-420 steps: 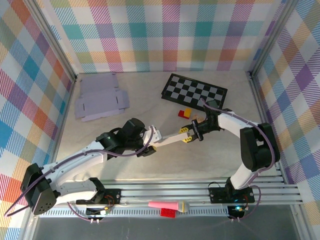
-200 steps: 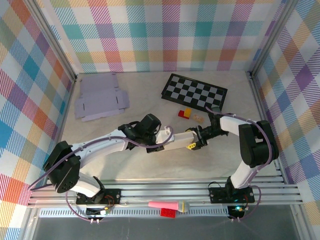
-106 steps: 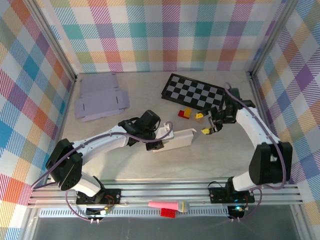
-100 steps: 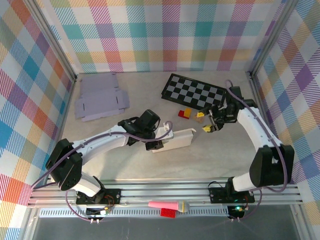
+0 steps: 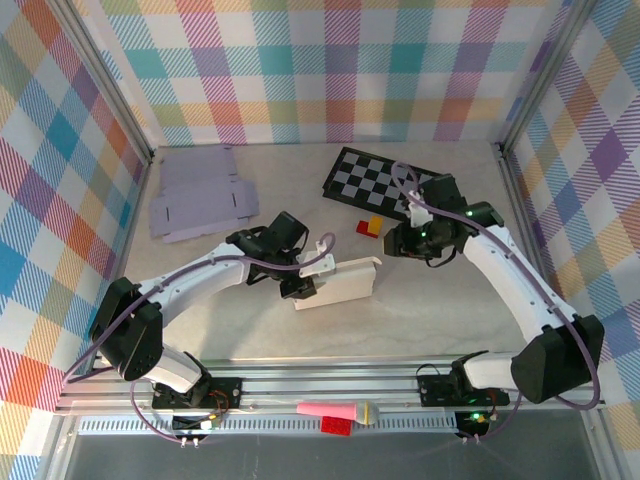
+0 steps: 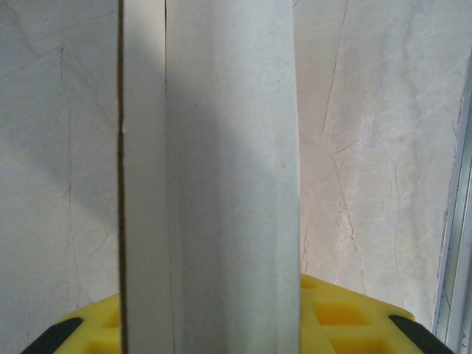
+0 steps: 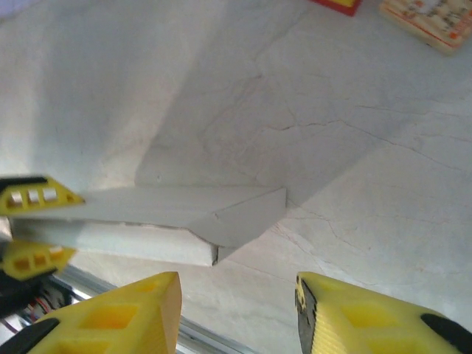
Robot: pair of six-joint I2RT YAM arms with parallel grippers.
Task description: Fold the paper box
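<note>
- The paper box (image 5: 345, 281) sits roughly in the middle of the top view, a pale half-folded slab on the table (image 5: 450, 310), a bit below centre.
- The left claw (image 5: 303, 276) is pinching the box's left end. In the top view it's right up against that edge, touching it.
- From the left wrist cam, the box (image 6: 221, 169) runs straight up the middle of the frame. It comes out from between the yellow fingers (image 6: 332, 324) at the bottom edge, so the grip is on it for sure.
- The right claw (image 5: 397, 241) is up and to the right of the box in the top view. It's near the box's right end but apart from it.
- In the right wrist cam, the right claw (image 7: 236, 286) is spread, with both yellow fingers (image 7: 118, 317) along the bottom of the frame and just bare table in the gap.
- In that same view, the box (image 7: 184, 217) lies above and left of the gap, with its pointy folded flap aimed toward frame right. The left claw (image 7: 26, 225) clamps it at the far left edge.
- Other stuff: a checkerboard (image 5: 390, 184) is above the right claw, and a red and yellow block (image 5: 372, 226) sits just left of that claw. A flat cardboard sheet (image 5: 200, 200) is in the upper left, well away from everything.
</note>
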